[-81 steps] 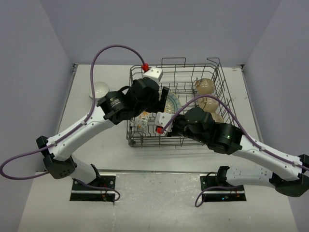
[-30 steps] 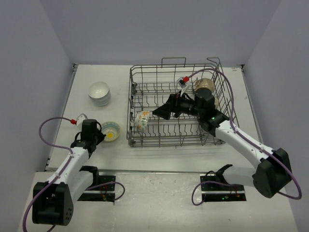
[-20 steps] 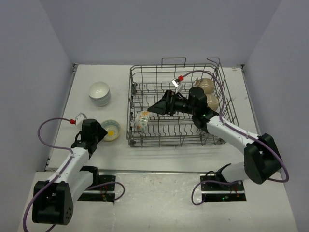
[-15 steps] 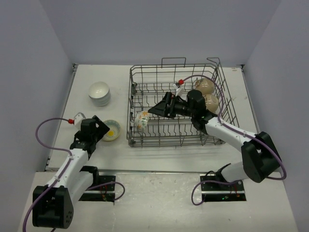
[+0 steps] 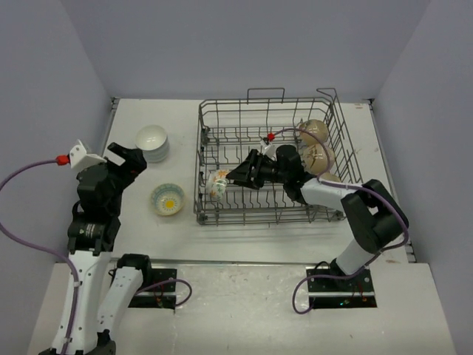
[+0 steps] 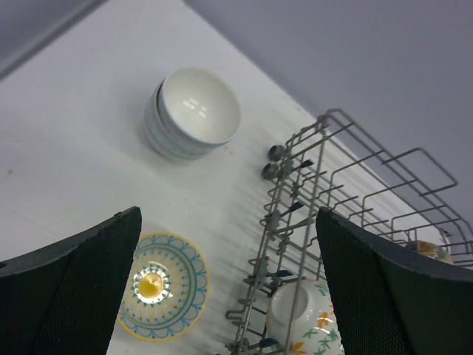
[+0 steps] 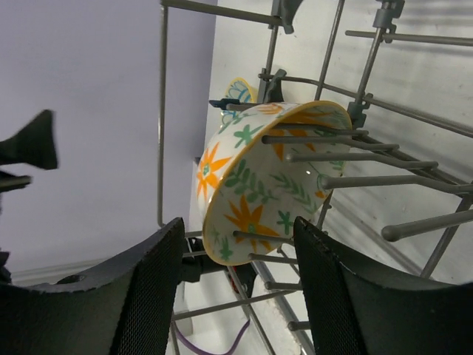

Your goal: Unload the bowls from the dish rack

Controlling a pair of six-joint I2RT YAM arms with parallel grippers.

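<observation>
a tilted floral bowl [image 5: 219, 183] is leaning on its edge among the tines in the dish rack's [image 5: 251, 140] near-left corner. the right claw [image 5: 240, 176] is just short of its rim, partly open, with a gap showing beside one finger. the left claw [image 5: 127, 157] is hanging wide open and empty above the table [image 5: 133, 111], near an upright floral bowl [image 5: 168, 199].

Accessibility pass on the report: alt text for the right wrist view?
A white bowl with orange flowers and green leaves stands on edge among the tines of a dark wire dish rack, its lower rim just beyond the two black fingers of the open right end effector. White table and a lilac wall lie behind.
</observation>
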